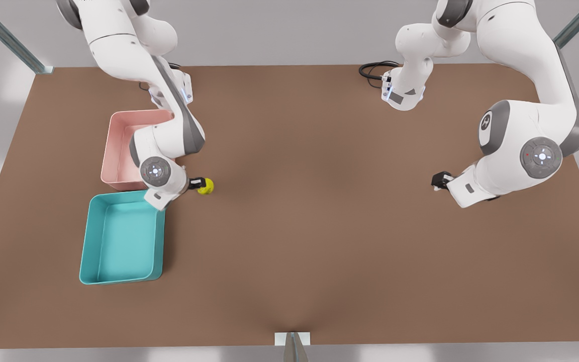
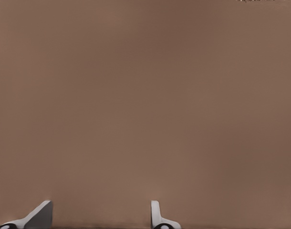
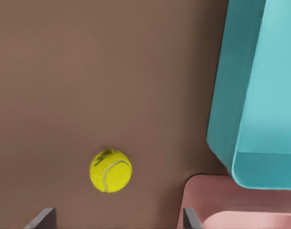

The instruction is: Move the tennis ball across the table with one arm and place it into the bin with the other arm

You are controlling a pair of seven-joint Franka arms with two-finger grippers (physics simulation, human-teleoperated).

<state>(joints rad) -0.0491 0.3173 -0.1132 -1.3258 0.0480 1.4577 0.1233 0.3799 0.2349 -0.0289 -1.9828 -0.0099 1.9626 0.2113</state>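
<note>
Tennis ball point(image 3: 110, 171) rests on the desk point(image 1: 319, 226) near the teal bin point(image 1: 121, 239), beneath the spread-fingered right gripper point(image 1: 198, 183); left gripper point(image 1: 440, 180) waits apart, likewise spread; light, springy, roll-prone, best pinched across its middle.

The tennis ball point(image 1: 206, 186) is bright yellow-green with a pale curved seam and a small dark printed mark, and the table point(image 1: 319, 226) under it is a flat, even matte brown with no pattern. The bin point(image 1: 121, 239) at the front view's left is plain teal, a shade lighter on its floor than on its outer walls, and the tray point(image 1: 123, 146) just beyond it is a soft plain pink. The arms point(image 1: 515, 146) are white with grey joint covers, a black cable point(image 1: 372, 68) lies at the far edge, the right gripper point(image 1: 197, 183) and left gripper point(image 1: 440, 180) are black, and their fingertips point(image 2: 40, 214) look pale grey up close.
</note>
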